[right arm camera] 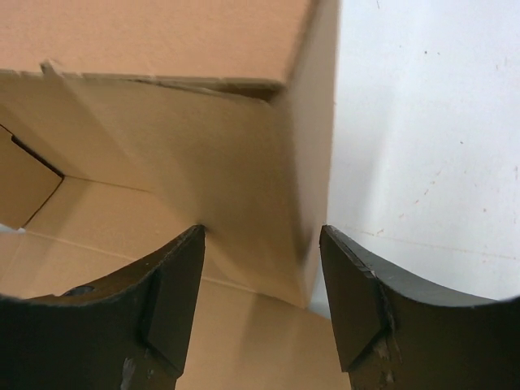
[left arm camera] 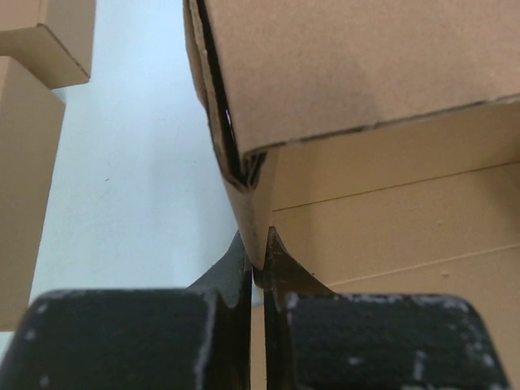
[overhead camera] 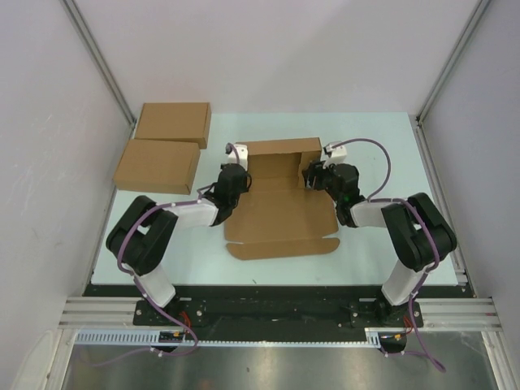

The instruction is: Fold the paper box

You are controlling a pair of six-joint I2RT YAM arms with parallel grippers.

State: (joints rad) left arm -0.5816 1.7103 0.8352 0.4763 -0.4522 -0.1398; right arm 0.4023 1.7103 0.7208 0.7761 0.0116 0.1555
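The paper box lies mid-table as a brown cardboard sheet, partly folded. Its back wall and both side walls stand up, while the lid panel with tabs lies flat toward me. My left gripper is at the box's left side wall. In the left wrist view that gripper is shut on the lower edge of the wall. My right gripper is at the right side wall. Seen from the right wrist, it stands open, its fingers straddling that upright wall without pinching it.
Two made-up flat brown boxes sit at the back left, one behind the other; both also show at the left edge of the left wrist view, the far box and the near box. White walls enclose the table on three sides.
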